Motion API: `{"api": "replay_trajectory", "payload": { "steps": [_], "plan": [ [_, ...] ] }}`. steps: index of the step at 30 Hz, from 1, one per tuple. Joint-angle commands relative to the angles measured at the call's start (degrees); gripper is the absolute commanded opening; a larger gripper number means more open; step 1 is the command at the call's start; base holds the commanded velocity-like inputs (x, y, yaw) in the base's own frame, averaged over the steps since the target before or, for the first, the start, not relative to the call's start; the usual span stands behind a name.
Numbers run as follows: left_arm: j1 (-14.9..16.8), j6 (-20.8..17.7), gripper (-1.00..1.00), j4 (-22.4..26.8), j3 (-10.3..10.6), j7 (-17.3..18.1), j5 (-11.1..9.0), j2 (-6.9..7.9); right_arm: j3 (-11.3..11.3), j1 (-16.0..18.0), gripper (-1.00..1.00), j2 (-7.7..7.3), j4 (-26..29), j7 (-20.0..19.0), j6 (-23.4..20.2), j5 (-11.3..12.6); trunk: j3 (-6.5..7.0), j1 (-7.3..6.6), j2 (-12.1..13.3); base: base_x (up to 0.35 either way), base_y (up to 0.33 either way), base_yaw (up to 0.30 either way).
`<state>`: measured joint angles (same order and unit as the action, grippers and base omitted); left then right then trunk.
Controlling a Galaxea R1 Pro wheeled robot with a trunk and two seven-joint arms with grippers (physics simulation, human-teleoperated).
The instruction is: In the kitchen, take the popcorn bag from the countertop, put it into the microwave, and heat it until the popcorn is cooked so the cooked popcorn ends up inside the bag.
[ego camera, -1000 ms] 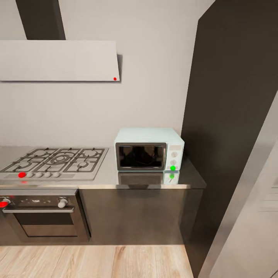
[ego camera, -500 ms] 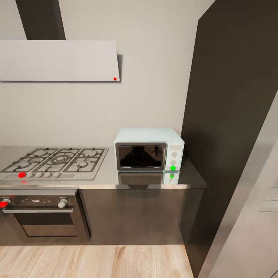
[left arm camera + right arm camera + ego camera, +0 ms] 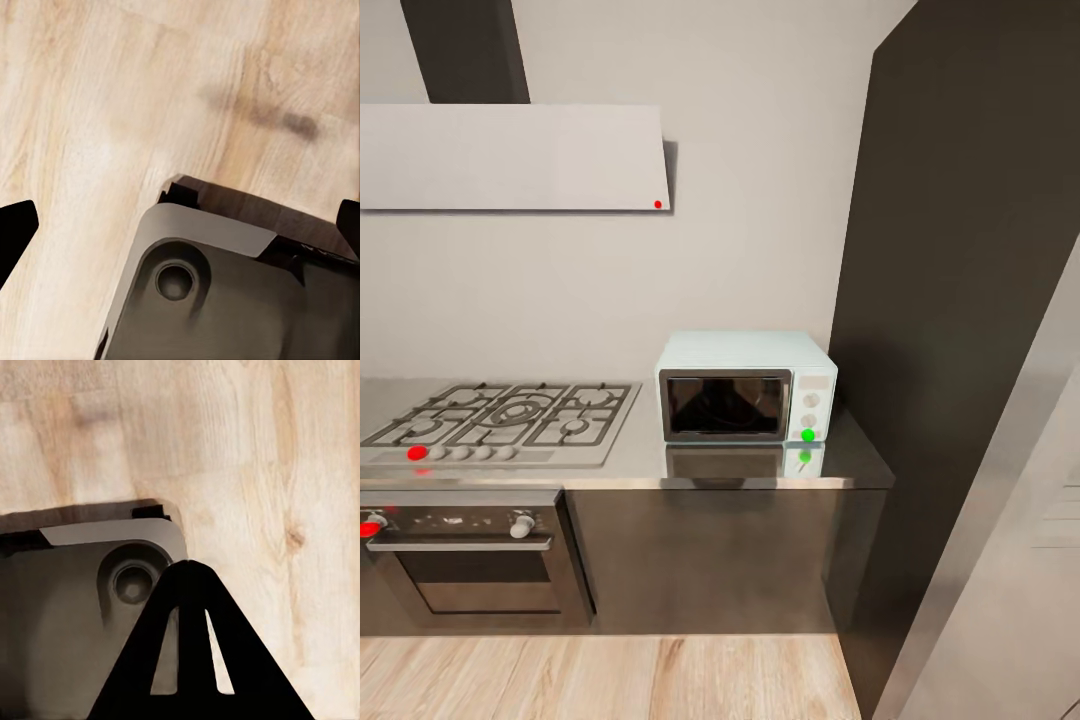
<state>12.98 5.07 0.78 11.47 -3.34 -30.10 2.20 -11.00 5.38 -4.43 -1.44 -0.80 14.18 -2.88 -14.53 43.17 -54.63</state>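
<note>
Right end effector (image 3: pixel 187 574) pinched together over floor (image 3: pixel 247 450), left end effector (image 3: pixel 180 225) spread.

left hand (image 3: pixel 180 217): fingers (image 3: pixel 15 225) spread wide apart, nothing between them, pointing down over the robot's base (image 3: pixel 225 300) | right hand (image 3: pixel 191 574): fingers pressed together to one point, nothing held, pointing down

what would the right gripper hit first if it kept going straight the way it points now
Probably the wood floor: the shut right gripper points down at it, just past the corner of the robot's grey base. Depth is unclear.
</note>
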Motion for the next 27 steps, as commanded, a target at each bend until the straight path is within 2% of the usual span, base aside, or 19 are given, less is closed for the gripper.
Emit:
{"api": "replay_trajectory", "payload": {
  "steps": [1, 27],
  "plan": [
    [0.0, 0.1, 1.0, 0.0, 0.5, -0.2, -0.4, 0.01, -0.6, 0.1, -1.0, -0.4, -0.1, -0.1, 0.3, -0.2, -0.07, 0.0, 0.0, 0.0, 0.0, 0.0],
    [0.0, 0.1, 1.0, 0.0, 0.5, -0.2, -0.4, 0.0, -0.6, 0.1, -1.0, -0.4, -0.1, -0.1, 0.3, -0.2, -0.07, 0.0, 0.0, 0.0, 0.0, 0.0]
  ]
}}
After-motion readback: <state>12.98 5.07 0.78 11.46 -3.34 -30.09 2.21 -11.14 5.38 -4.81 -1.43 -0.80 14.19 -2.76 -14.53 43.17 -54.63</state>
